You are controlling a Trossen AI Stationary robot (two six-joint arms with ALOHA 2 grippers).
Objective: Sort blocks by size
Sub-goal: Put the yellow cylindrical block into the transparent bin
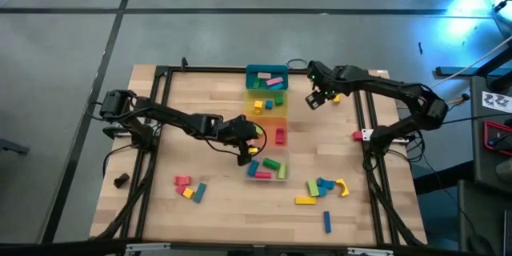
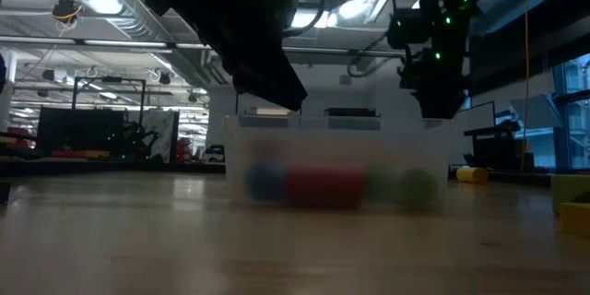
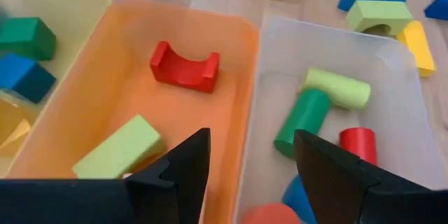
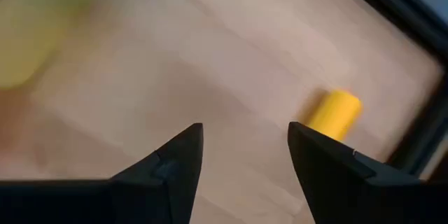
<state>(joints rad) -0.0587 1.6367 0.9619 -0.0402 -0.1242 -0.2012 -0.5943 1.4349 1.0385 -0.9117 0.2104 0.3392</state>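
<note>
L gripper (image 3: 248, 164) above seam btw translucent orange plastic bin (image 3: 133, 56) and clear plastic bin (image 3: 413, 112), jaws released, nothing btw them. Red wooden arch block (image 3: 184, 65) + light-green bar (image 3: 119, 148) in orange bin; cylinders in clear bin, lowest ones cut off. R gripper (image 4: 245, 154) over wooden tabletop (image 1: 208, 200) nr yellow cylinder (image 4: 334, 114), jaws apart, empty. Loose blocks (image 1: 320, 188) on tabletop. Low view: bin contents blurred.
</note>
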